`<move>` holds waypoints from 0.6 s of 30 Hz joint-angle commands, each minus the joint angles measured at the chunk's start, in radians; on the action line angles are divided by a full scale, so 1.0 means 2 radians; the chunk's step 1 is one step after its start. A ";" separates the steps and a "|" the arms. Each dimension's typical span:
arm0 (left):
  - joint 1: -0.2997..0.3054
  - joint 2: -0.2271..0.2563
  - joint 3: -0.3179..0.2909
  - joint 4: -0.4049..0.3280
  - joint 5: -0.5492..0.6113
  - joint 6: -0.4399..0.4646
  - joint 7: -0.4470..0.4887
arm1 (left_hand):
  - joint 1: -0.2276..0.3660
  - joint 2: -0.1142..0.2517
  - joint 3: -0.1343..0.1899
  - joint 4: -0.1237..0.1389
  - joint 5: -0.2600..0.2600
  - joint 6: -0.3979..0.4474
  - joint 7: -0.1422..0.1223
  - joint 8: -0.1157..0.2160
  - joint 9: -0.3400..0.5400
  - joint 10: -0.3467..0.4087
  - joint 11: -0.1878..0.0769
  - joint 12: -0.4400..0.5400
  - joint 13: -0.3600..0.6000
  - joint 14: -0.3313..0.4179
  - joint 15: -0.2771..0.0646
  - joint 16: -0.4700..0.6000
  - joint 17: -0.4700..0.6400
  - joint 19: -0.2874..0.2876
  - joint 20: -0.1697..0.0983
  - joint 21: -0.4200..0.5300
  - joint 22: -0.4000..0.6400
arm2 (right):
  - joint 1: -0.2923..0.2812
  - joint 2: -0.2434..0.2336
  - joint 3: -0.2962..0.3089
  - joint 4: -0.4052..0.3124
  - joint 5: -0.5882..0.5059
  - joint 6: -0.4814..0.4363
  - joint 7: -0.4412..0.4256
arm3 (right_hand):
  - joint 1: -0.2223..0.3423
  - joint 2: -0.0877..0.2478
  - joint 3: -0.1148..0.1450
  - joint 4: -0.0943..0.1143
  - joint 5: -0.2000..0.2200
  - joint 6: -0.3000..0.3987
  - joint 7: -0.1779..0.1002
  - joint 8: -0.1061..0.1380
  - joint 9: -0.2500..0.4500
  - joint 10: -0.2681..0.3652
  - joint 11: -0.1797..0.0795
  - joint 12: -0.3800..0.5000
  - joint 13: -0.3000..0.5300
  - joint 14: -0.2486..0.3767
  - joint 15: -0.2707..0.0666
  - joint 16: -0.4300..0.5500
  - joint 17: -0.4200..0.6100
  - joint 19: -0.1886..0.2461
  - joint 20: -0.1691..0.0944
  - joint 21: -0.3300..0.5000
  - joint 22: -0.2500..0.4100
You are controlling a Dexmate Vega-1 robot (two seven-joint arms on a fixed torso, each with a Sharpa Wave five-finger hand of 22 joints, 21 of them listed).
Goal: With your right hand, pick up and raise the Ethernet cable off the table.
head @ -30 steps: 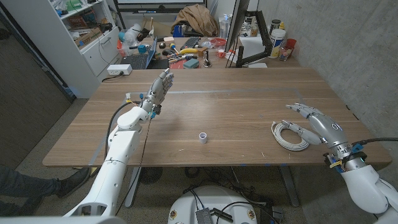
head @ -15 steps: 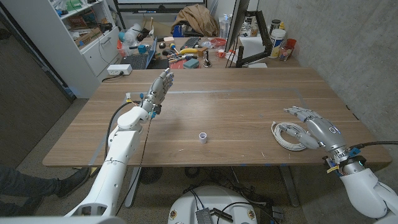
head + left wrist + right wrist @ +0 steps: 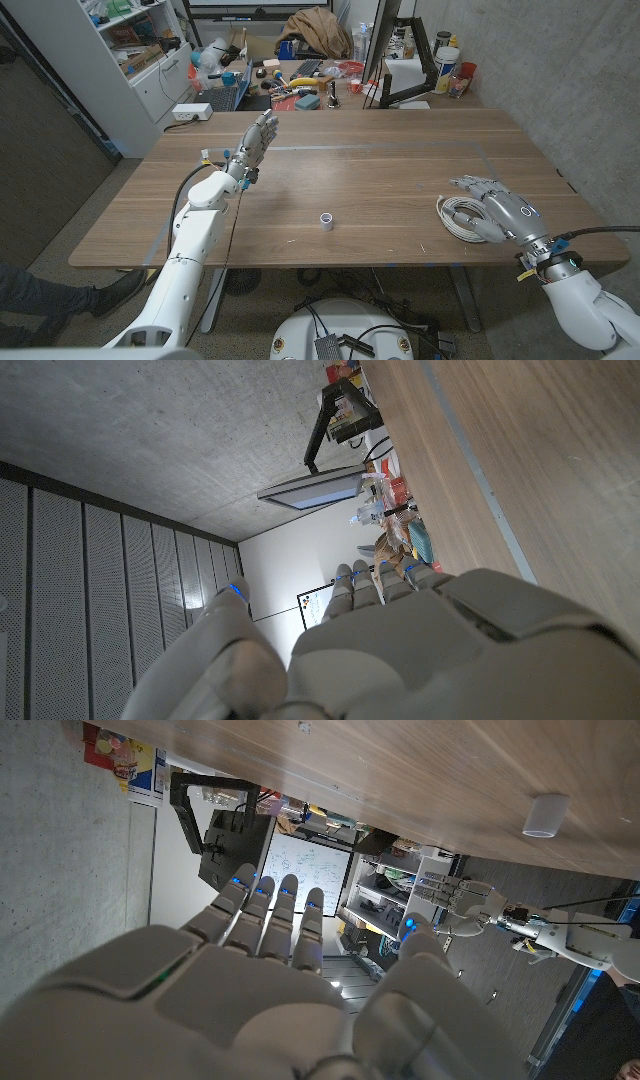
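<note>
The Ethernet cable (image 3: 457,222) is a white coil lying near the table's right front edge. My right hand (image 3: 498,208) hovers over the coil's right side, fingers spread and reaching across it, holding nothing; whether it touches the cable I cannot tell. In the right wrist view that hand (image 3: 250,980) has its fingers apart against the room behind. My left hand (image 3: 257,139) is raised over the table's far left part, fingers straight and apart, empty. It also shows in the left wrist view (image 3: 400,640) and small in the right wrist view (image 3: 462,906).
A small white cylinder (image 3: 326,220) stands near the middle of the wooden table (image 3: 380,160), also seen from the right wrist (image 3: 547,815). Behind is a cluttered desk (image 3: 300,80) with a monitor arm (image 3: 405,70). A concrete wall (image 3: 560,80) runs along the right.
My right hand has slid left and lowered over the right side of the cable coil. The left arm, the coil and the white cylinder have stayed put.
</note>
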 commanded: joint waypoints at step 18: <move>-0.008 0.001 -0.004 0.010 -0.003 -0.004 -0.002 | 0.006 0.002 -0.003 -0.001 -0.001 0.001 0.001 0.001 0.001 0.001 0.000 0.001 0.001 -0.005 0.000 0.002 0.001 -0.004 -0.007 -0.001 0.002 | -0.011 -0.030 -0.031 -0.003 -0.016 -0.076 0.006 | 0.006 -0.009 -0.003 -0.003 0.008 -0.008 0.000 -0.002 0.002 -0.006 0.002 -0.001 0.003 -0.003 -0.020 -0.002 0.002 -0.005 -0.010 -0.010 0.003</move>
